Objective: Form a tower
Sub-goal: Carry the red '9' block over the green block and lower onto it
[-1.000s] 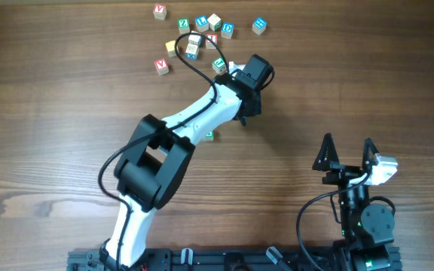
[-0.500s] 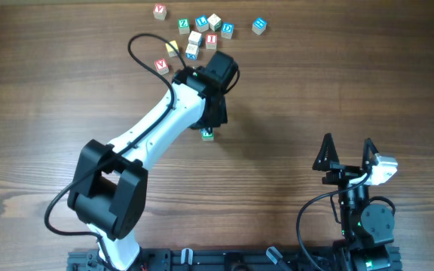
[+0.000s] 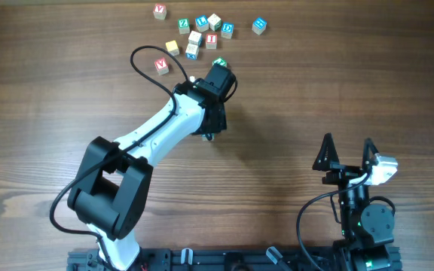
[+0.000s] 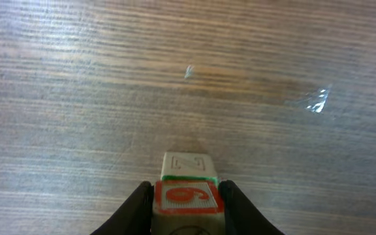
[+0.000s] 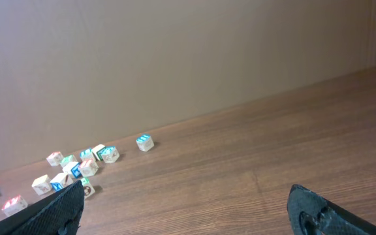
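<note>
My left gripper (image 4: 187, 192) is shut on a wooden cube with a red-framed face (image 4: 187, 198). Directly beyond it, touching, is a green-edged cube (image 4: 187, 167) on the table. These two are all that shows of the tower. I cannot tell whether the red cube rests on the green one. In the overhead view the left gripper (image 3: 209, 132) points down near the table's middle and hides both cubes almost fully. My right gripper (image 3: 346, 149) stands open and empty at the front right, and its fingers (image 5: 61, 209) frame bare table.
Loose letter cubes (image 3: 195, 36) lie in a cluster at the back, with a blue one (image 3: 258, 25) to the right, red ones (image 3: 161, 65) to the left and a green one (image 3: 218, 62) beside the left wrist. The right wrist view shows the same cluster (image 5: 77, 166).
The left arm swung left and brought its gripper over the green-edged cube, which lay uncovered before. The right arm has not moved.
</note>
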Motion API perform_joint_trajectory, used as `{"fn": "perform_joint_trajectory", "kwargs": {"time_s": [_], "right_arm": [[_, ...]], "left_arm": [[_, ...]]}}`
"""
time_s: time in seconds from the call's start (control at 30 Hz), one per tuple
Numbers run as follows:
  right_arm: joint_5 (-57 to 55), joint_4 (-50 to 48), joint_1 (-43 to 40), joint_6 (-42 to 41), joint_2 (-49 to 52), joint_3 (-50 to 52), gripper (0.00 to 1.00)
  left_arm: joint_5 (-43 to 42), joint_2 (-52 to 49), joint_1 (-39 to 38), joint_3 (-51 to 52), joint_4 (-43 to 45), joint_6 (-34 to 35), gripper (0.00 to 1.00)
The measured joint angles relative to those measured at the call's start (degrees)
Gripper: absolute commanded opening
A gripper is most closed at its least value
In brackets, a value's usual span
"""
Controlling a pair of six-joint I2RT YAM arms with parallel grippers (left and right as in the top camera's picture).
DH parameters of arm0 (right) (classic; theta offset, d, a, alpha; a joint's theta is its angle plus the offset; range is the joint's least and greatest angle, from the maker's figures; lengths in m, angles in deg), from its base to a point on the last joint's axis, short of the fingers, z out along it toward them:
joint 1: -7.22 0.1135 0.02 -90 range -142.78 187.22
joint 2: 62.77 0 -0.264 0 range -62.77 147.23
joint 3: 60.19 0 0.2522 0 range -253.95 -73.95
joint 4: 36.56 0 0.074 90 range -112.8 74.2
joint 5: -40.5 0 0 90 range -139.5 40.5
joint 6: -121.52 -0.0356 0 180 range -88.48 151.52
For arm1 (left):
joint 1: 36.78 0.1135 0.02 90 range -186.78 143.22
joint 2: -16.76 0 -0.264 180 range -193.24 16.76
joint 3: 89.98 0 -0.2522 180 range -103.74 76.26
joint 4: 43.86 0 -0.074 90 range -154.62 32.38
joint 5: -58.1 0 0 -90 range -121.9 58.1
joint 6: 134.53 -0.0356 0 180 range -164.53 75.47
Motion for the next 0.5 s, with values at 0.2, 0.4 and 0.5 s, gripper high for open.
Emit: {"fn": "perform_joint_trajectory", "kwargs": {"time_s": [0.2, 0.4, 0.5], "right_arm": [[0.00, 0.00, 0.00, 0.00, 0.02, 0.02, 1.00], [0.00, 0.00, 0.00, 0.00, 0.02, 0.02, 1.00], [0.00, 0.00, 0.00, 0.00, 0.00, 0.00, 1.00]], "left_arm": [[-0.48, 0.00, 0.00, 0.00, 0.72, 0.00, 0.31], [-0.52, 0.00, 0.00, 0.00, 0.72, 0.00, 0.41], [-0.55, 0.00, 0.00, 0.00, 0.70, -0.02, 0.45]]}}
